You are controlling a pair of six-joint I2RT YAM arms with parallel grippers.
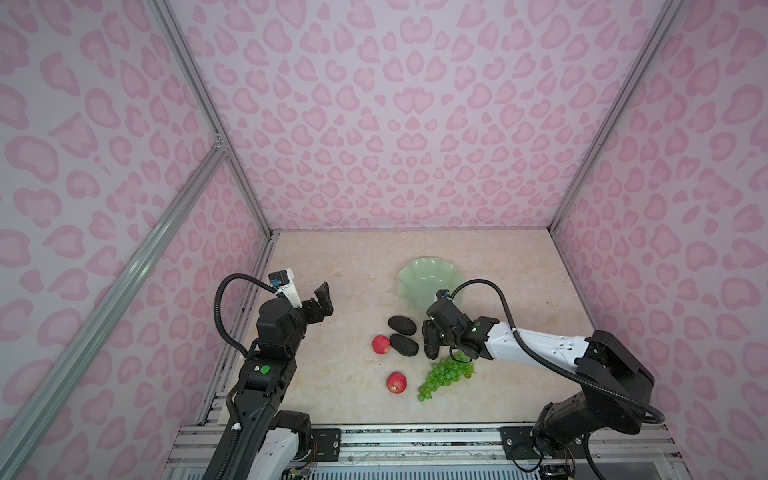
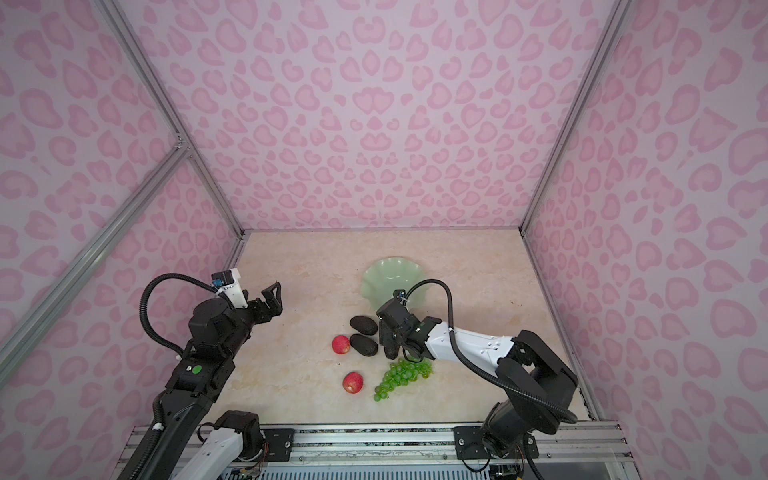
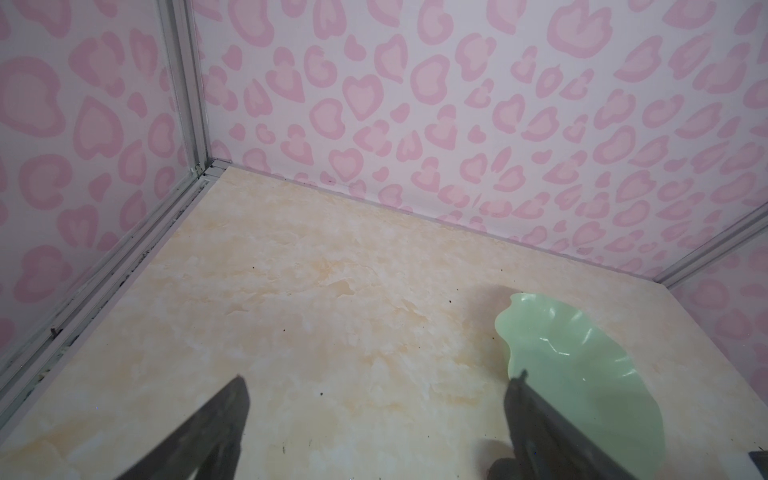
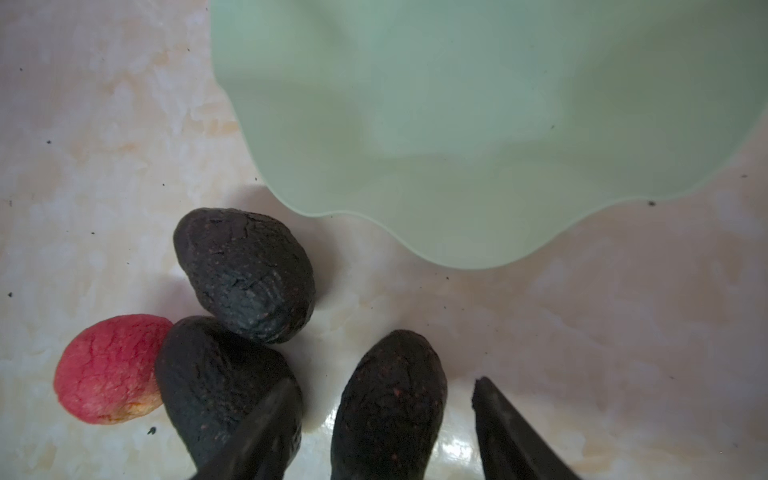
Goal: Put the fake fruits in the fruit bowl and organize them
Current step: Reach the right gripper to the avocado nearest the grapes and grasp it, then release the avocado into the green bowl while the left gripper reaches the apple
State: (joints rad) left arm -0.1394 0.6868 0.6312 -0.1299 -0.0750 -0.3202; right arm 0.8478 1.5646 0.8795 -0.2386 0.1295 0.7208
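The pale green fruit bowl (image 1: 419, 276) (image 4: 457, 124) stands empty at the back of the table. In front of it lie three dark avocados: two (image 1: 402, 324) (image 1: 403, 345) touching, and a third (image 4: 390, 407) to their right. My right gripper (image 4: 384, 381) (image 1: 432, 336) is open and straddles that third avocado, with a gap showing on each side. One red fruit (image 1: 381, 344) (image 4: 108, 370) rests against the avocado pair. Another red fruit (image 1: 396, 382) and the green grapes (image 1: 446, 376) lie nearer the front. My left gripper (image 1: 322, 303) (image 3: 378, 378) hangs open and empty at the left.
Pink patterned walls with aluminium posts (image 1: 266, 224) close in the table on three sides. A metal rail (image 1: 415, 440) runs along the front edge. The right arm's black cable (image 1: 505, 307) loops over the bowl's near rim.
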